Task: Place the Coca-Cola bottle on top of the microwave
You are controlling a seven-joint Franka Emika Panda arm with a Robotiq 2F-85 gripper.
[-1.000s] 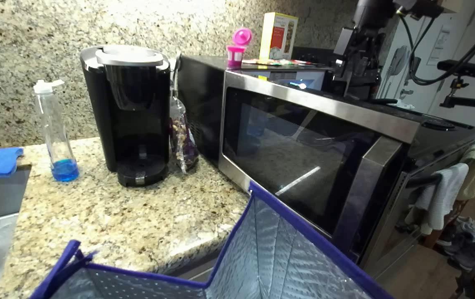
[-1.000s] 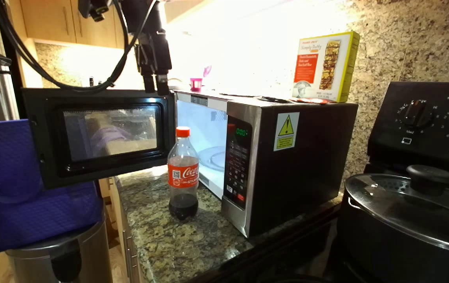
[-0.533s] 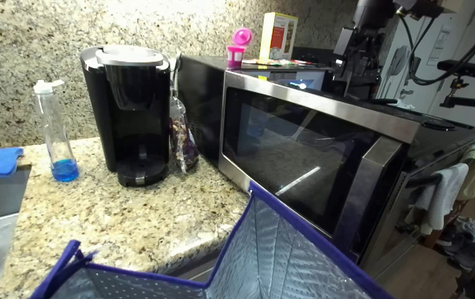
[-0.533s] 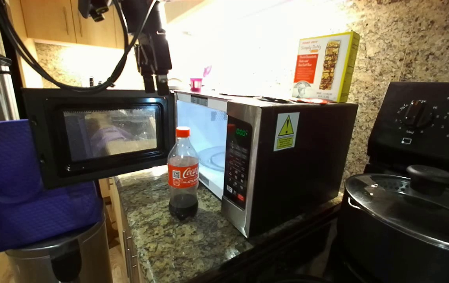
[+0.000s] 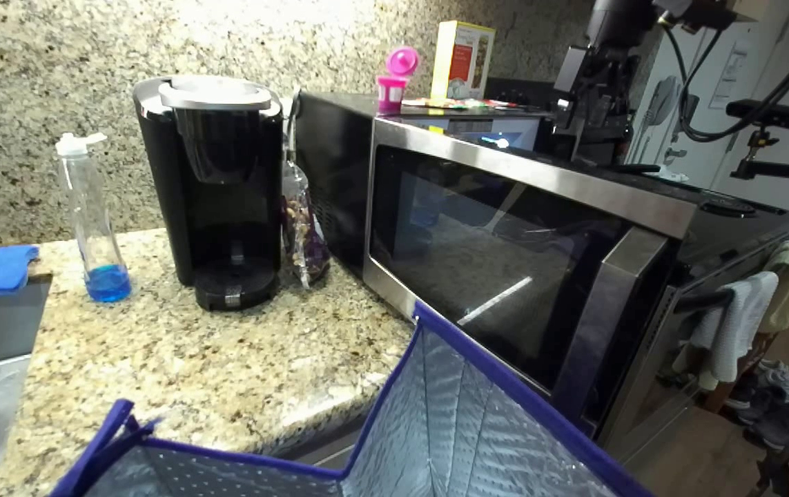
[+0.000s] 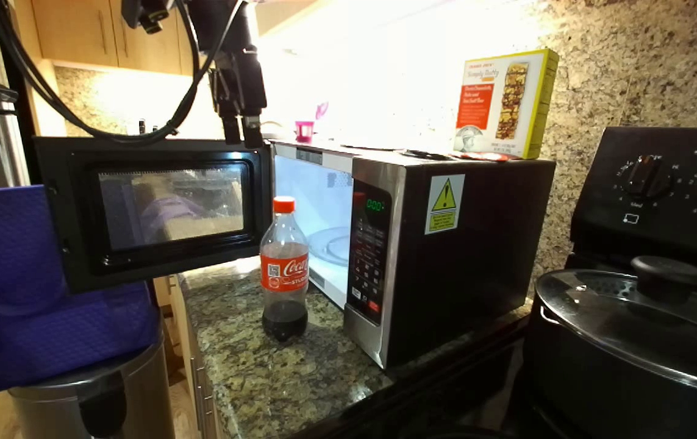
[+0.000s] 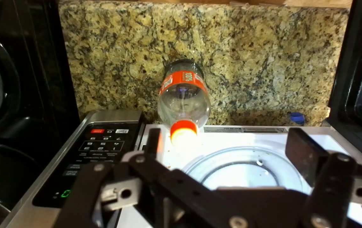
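Note:
The Coca-Cola bottle (image 6: 285, 268), with a red label, red cap and some dark cola, stands upright on the counter before the open microwave. It also shows in the wrist view (image 7: 184, 99); in an exterior view it is hidden behind the microwave door. The microwave (image 6: 458, 280) has its door (image 6: 171, 210) swung wide open and its inside lit; it also shows in an exterior view (image 5: 339, 159) and the wrist view (image 7: 114, 117). My gripper (image 6: 243, 134) points down above the bottle's height, near the door's hinge-side top. In the wrist view my gripper (image 7: 226, 145) is open and empty.
On the microwave stand a pink cup (image 6: 304, 131) and a snack box (image 6: 500, 103). A purple bag (image 6: 49, 329) stands on the trash can by the door. A lidded pot (image 6: 629, 341) is on the stove. A coffee maker (image 5: 221, 193) and a bottle with blue liquid (image 5: 101, 228) stand beside the microwave.

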